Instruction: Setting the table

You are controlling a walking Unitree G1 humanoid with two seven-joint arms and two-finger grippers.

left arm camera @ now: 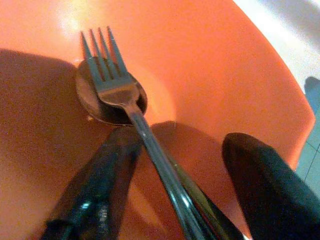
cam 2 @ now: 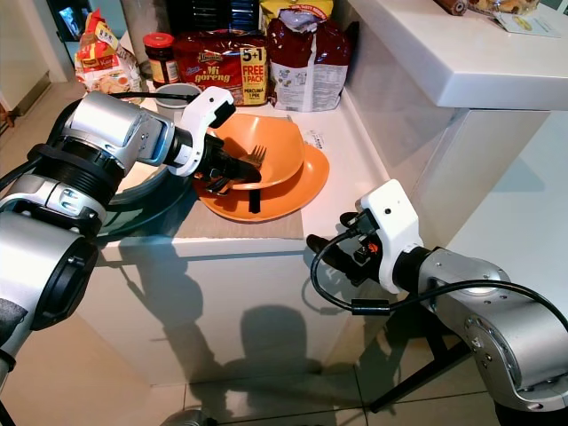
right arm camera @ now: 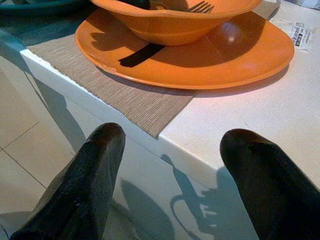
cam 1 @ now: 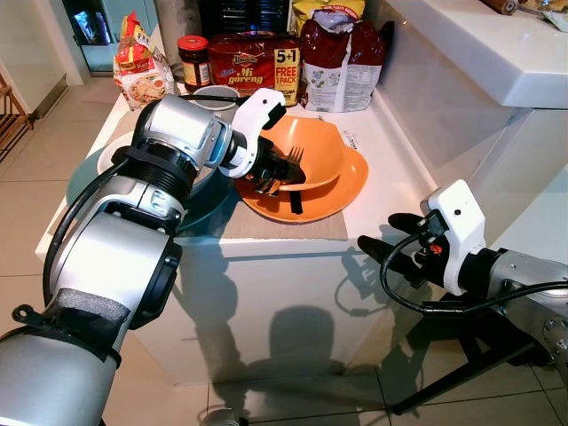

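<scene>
While the right pincer (cam 1: 383, 238) hangs open off the worktop's (cam 1: 382, 151) front edge, well apart from the dishes, the left pincer (left arm camera: 175, 165) reaches into the orange bowl (cam 1: 315, 146) stacked on the orange plate (cam 1: 342, 191). Its fingers are spread astride the fork's (left arm camera: 117, 90) handle, which runs lengthwise straight between them, tines pointing away over a spoon (left arm camera: 92, 107). Closing looks all that's needed.

- One orange bowl (cam 1: 312, 149).
- One orange plate (cam 1: 342, 191) under the bowl.
- One fork (left arm camera: 112, 80) and one spoon (left arm camera: 90, 102) in the bowl.
- One brown mat (right arm camera: 135, 102) under the plate.
- Two more plates, teal (cam 1: 206, 211) and white (cam 1: 111, 153), stacked.
- One jar (cam 1: 193, 60) with a red lid.
- One cup (cam 1: 216, 96).
- Four food bags: noodles (cam 1: 255, 62), a dark red bag (cam 1: 344, 60), a snack bag (cam 1: 140, 67) and a yellow bag (cam 1: 327, 7).
</scene>
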